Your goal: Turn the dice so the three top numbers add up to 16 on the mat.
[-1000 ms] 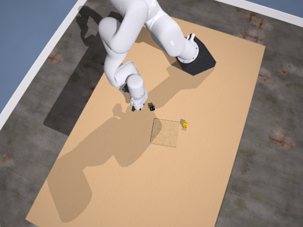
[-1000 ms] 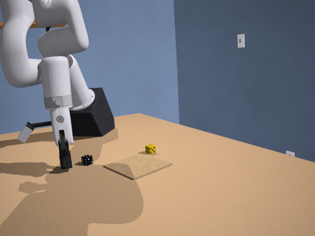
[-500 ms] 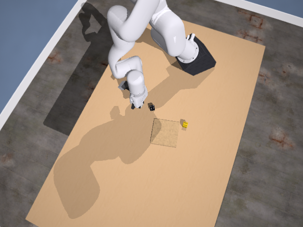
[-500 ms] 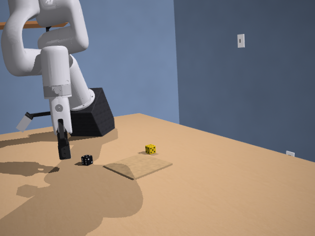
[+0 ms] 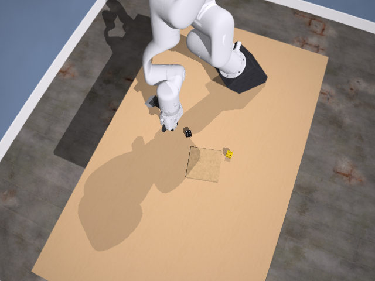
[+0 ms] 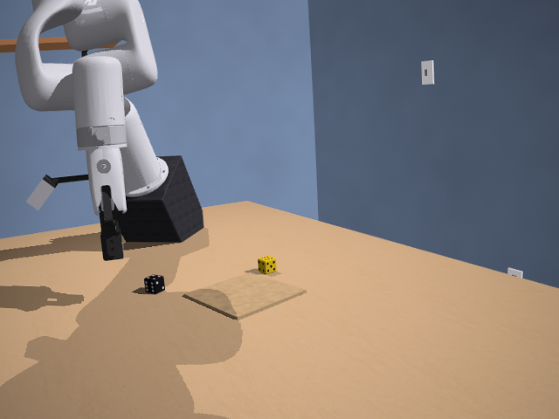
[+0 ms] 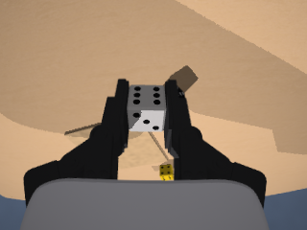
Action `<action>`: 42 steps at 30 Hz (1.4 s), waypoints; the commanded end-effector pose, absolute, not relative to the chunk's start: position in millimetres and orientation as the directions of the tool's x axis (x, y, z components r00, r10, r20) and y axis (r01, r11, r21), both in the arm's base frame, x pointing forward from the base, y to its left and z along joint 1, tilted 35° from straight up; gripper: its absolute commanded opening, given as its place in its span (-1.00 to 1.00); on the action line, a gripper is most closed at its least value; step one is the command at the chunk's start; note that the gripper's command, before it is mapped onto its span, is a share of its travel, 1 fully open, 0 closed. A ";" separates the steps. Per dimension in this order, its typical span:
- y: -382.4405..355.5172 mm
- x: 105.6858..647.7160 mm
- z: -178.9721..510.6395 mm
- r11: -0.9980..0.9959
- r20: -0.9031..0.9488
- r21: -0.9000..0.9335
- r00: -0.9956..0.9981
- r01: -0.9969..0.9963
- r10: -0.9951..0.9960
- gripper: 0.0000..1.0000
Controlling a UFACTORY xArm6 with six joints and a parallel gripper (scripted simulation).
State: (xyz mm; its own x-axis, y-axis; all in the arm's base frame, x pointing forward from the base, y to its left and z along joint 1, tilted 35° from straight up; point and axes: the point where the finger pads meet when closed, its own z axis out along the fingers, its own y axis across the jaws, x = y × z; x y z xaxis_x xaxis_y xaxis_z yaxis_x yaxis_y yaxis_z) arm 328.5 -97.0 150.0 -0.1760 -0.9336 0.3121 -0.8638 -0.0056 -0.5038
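My gripper (image 7: 147,94) is shut on a white die (image 7: 148,109) with black pips and holds it above the table; in the top and exterior views the fingers (image 5: 168,129) (image 6: 112,247) hide the die. A black die (image 5: 188,133) (image 6: 154,283) lies on the table to the right of the gripper, off the mat. A yellow die (image 5: 229,154) (image 6: 266,264) lies just off the mat's far right edge; it also shows in the wrist view (image 7: 165,172). The tan square mat (image 5: 204,164) (image 6: 244,294) lies flat with no die on it.
The arm's black base block (image 5: 244,71) (image 6: 160,207) stands at the back of the wooden table. The arm casts a large shadow over the table's left half. The table edges are far from the dice.
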 end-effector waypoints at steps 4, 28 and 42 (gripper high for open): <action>-91.1 319.2 169.3 0.000 0.302 -0.484 -0.167 -0.875 -0.938 -0.58; -58.1 339.0 168.9 -0.262 0.400 -0.358 0.106 -0.896 -0.910 -0.58; 13.3 376.1 153.9 -0.706 0.495 -0.072 0.589 -0.705 -0.639 -0.58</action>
State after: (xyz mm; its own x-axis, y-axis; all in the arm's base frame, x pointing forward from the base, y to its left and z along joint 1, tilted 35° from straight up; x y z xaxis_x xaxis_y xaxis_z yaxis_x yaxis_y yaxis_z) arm 368.2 2.4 156.6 0.5278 -0.6925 0.4918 -0.7455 -0.6551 -0.1224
